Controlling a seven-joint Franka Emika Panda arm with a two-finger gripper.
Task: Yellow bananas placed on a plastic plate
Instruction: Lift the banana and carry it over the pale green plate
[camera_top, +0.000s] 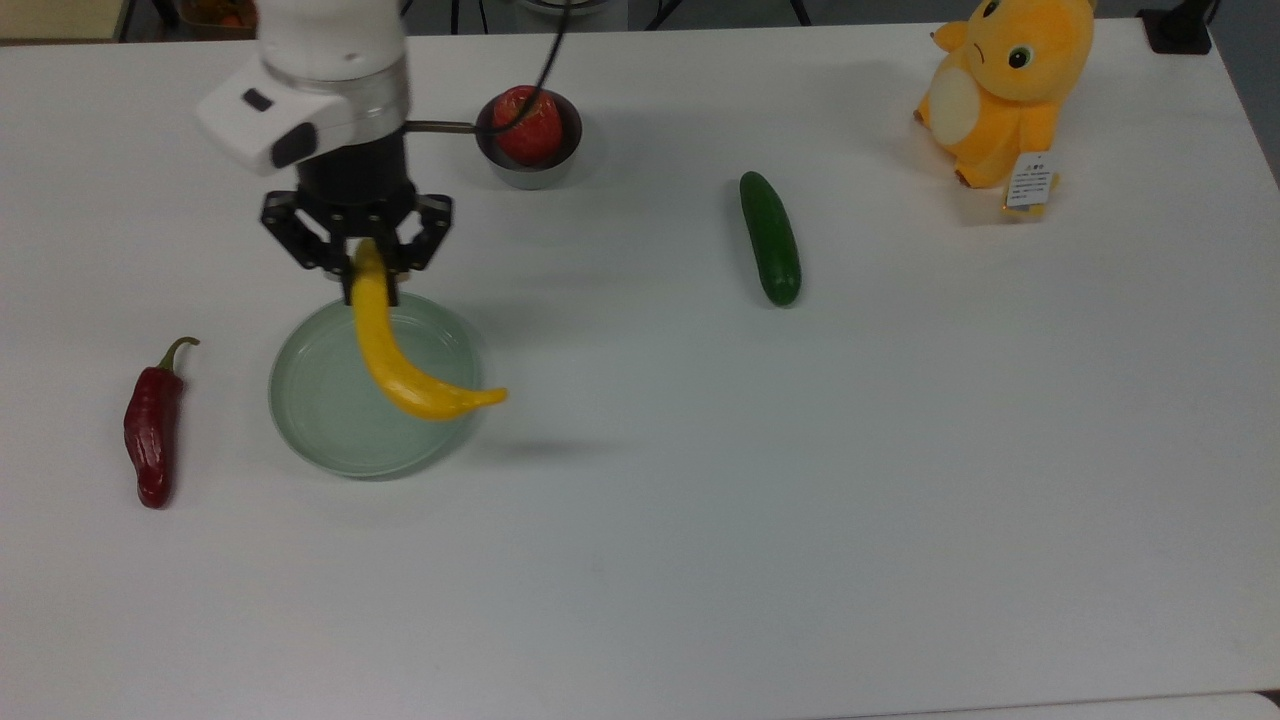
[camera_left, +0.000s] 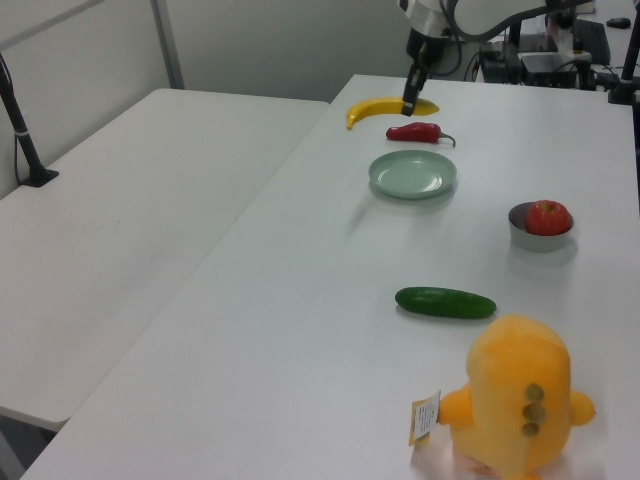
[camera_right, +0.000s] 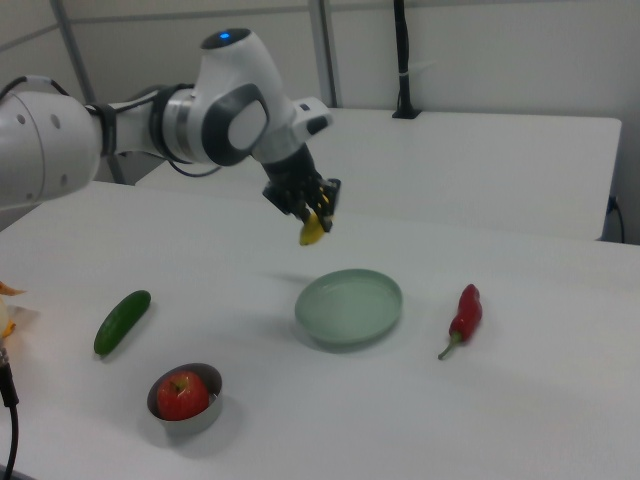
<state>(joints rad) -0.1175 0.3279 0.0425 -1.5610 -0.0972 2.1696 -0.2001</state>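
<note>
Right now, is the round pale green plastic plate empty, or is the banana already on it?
Empty. The plate is bare; the banana hangs above it in the shut gripper.

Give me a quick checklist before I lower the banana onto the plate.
1. Grip: claw shut on one end of the banana, which hangs free: ok.
2. Height: banana well above the table in the right view: ok.
3. Alignment: the top view puts the banana across the plate, but the left view shows it beyond the plate and the right view behind the plate: cannot tell.
4. Plate holds nothing: ok.
5. Neighbours: red chili, bowl with apple and cucumber all lie apart from the plate: ok.
</note>
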